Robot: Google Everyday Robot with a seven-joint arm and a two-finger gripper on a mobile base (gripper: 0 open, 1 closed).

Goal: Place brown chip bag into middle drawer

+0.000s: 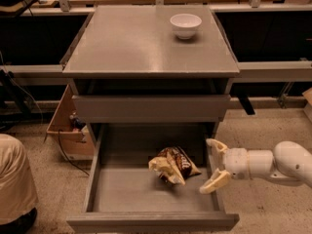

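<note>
The brown chip bag [171, 164] lies crumpled on the flat bottom of the pulled-out grey middle drawer [122, 195], right of its centre. My gripper [214, 163] is at the drawer's right wall, to the right of the bag and apart from it. Its two pale fingers are spread open and hold nothing. The white arm reaches in from the right edge of the camera view.
A small white bowl [185, 25] stands at the back right of the grey cabinet top [141, 48]. Another grey drawer front [151, 108] sits slightly out above the open drawer. A cardboard box [68, 126] stands on the floor to the left. A beige object [14, 179] is at lower left.
</note>
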